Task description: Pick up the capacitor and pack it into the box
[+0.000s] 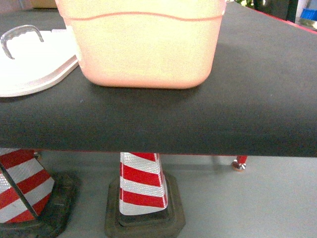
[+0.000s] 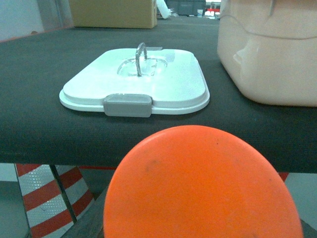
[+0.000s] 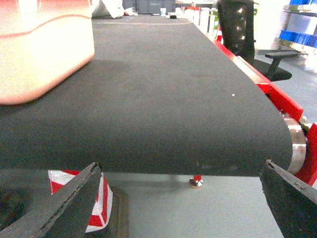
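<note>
Flanking the box [image 1: 148, 44]: lid [image 1: 34, 64] left, cones [image 1: 142, 186] below.

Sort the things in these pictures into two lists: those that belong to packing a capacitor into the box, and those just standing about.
For the job: capacitor, the orange disc in the left gripper; box; lid, lying off beside the box.

Standing about: traffic cones; office chair; cardboard carton.

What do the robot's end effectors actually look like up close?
The right end effector has two black, wedge-shaped fingers with rough, grainy surfaces. The left end effector is hidden behind an orange disc. The head view shows no arms, cables or markings.
</note>
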`<state>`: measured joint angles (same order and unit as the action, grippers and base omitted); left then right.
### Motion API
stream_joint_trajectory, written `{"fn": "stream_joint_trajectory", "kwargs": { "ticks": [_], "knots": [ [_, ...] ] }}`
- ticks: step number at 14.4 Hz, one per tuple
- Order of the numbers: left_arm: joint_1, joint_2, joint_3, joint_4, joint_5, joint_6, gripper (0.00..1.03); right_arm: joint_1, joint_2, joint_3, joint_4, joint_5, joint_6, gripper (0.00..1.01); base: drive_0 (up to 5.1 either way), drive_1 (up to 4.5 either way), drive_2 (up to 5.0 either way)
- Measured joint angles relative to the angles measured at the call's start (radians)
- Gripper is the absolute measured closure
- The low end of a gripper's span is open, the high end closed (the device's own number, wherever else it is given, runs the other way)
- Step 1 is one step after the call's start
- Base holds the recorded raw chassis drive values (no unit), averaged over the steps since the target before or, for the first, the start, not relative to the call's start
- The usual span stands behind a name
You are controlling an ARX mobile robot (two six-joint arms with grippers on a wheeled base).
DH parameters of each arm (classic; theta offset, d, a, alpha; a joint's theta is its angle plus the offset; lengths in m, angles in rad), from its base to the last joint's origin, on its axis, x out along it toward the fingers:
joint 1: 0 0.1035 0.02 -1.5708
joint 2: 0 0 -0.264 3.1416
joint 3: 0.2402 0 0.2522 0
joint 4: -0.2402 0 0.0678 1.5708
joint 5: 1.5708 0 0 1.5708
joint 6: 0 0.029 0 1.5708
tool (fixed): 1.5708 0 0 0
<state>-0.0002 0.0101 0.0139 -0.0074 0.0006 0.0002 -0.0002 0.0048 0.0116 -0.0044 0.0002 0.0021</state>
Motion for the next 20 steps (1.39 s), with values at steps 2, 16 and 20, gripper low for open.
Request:
{"fn": "stream_joint_trajectory", "kwargs": {
  "ticks": [2, 16, 20],
  "knots": [
    [0.0, 0.0, 0.0, 0.0, -0.001, 0.0, 0.59, 0.0, 0.0, 0.0, -0.002, 0.0, 0.001, 0.03, 0.0, 0.0, 0.0],
    [-0.035, 0.324, 0.017, 0.243, 0.006, 0.004, 0.59, 0.0, 0.0, 0.0, 0.0, 0.0, 0.0, 0.03, 0.0, 0.0, 0.0],
    [-0.231, 1.08, 0.356, 0.882, -0.139, 0.006, 0.59, 0.0, 0.0, 0.0, -0.001, 0.0, 0.0, 0.03, 0.0, 0.0, 0.0]
  ]
}}
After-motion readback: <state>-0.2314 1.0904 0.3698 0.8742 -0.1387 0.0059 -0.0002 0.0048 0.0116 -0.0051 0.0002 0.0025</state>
